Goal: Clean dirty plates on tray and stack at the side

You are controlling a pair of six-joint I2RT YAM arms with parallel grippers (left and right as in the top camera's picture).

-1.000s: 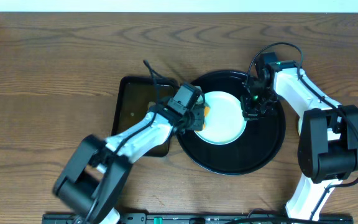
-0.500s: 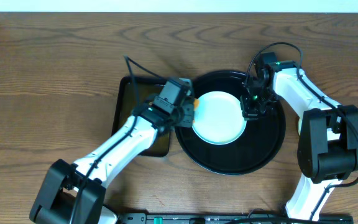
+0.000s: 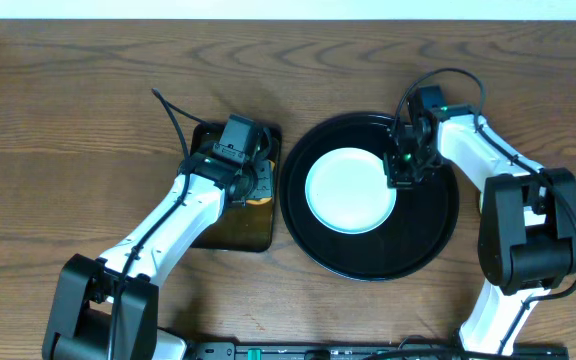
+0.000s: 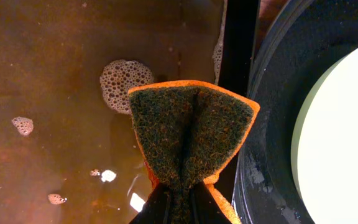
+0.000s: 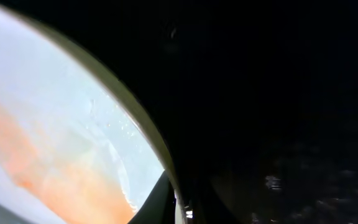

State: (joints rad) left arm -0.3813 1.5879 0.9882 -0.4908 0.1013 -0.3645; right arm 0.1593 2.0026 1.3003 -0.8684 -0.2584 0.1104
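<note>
The left pincer (image 4: 179, 202) clamps the sponge (image 4: 191, 134) over the soapy small tray (image 3: 233, 235), at 9 o'clock of the round tray (image 3: 368, 265). One plate (image 3: 348, 190) lies there, with the right pincer (image 3: 405, 170) narrow on its 3 o'clock rim and an orange smear nearby. Cleaning looks unfinished, and one plate is already on the bench (image 3: 68, 120) at the right.

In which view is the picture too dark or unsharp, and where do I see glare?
Overhead: evenly lit and sharp, only soft shadows. Left wrist: sponge in crisp focus, small bright glints on the soapy water. Right wrist: mostly black tray, underexposed, only faint glints; plate edge very close and soft.
</note>
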